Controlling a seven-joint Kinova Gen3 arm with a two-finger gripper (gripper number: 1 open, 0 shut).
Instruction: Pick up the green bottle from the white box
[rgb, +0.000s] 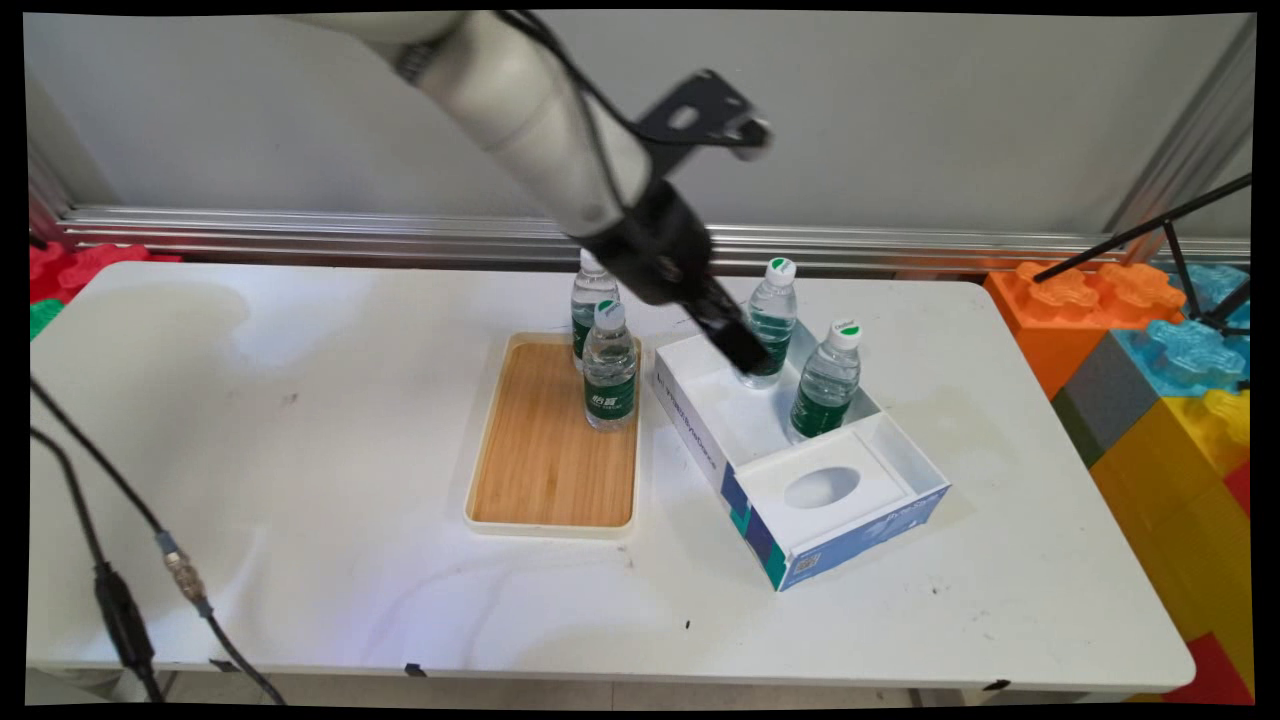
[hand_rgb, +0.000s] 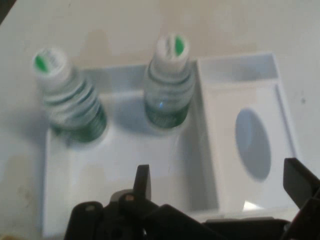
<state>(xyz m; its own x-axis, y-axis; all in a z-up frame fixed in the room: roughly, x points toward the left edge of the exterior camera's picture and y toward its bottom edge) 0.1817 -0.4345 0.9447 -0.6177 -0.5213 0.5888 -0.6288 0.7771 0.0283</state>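
My gripper (rgb: 745, 355) hangs over the open compartment of a white and blue box (rgb: 700, 430), close beside the far water bottle (rgb: 775, 300) that stands in it and partly covering it. A second bottle (rgb: 828, 380) stands in the same compartment beside the white insert with an oval hole (rgb: 822, 487). In the hand view my gripper (hand_rgb: 220, 182) is open and empty. Ahead of its fingertips stand the two green-labelled bottles (hand_rgb: 70, 100) (hand_rgb: 169, 85), with the box's (hand_rgb: 125, 150) oval-holed insert (hand_rgb: 252, 142) to the right.
A wooden tray (rgb: 545, 450) lies left of the box, with two more water bottles (rgb: 610, 370) (rgb: 590, 295) standing at its far end. Large coloured toy blocks (rgb: 1150, 340) are stacked off the table's right side. Black cables (rgb: 120, 560) hang at the front left.
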